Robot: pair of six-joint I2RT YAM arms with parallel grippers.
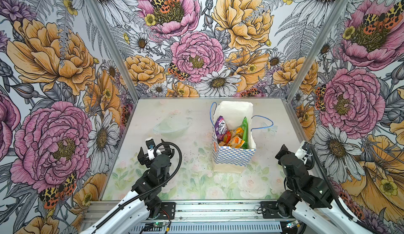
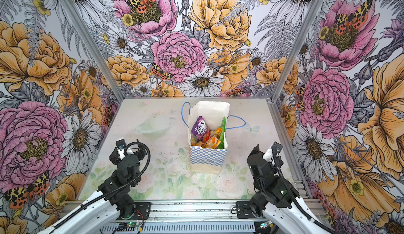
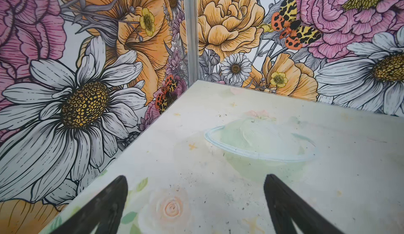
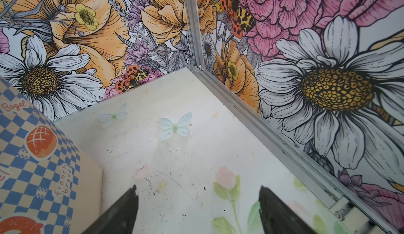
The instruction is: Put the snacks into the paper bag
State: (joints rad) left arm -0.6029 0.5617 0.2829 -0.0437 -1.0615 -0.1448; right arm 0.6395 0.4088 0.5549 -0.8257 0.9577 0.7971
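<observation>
snacks (image 1: 231,137) are in neither gripper. the left gripper (image 3: 195,178) has its jaws wide apart with nothing between them, only bare bench (image 3: 218,200) below. it hangs high over the near left part of the bench, well apart from the bag. the right gripper (image 4: 197,189) likewise shows its jaws apart and empty in its wrist view, over the near right part of the bench. the checkered side of the paper bag (image 4: 32,167) is near it but not touching.

further out, in both top views the paper bag stands upright right of the bench's middle, mouth open upward. its blue cord handles (image 1: 264,123) flop out to either side. inside, the purple fox's packet (image 1: 220,127) leans on one inner wall and a green packet (image 1: 245,130) stands on end against the opposite wall. a red-pink packet (image 1: 226,135) and orange sachets (image 1: 237,142) are piled between them at the bottom.

no loose packet shows on the bench in any view. there are only faint flowers and butterflies and a pale green ringed shape (image 1: 170,125), all of which look printed on the surface.

judging from this, the placing looks finished or very nearly so. the strip of bench behind the bag is hidden, so a stray packet there cannot be ruled out. if there is none, nothing is left but to draw the arms clear.
</observation>
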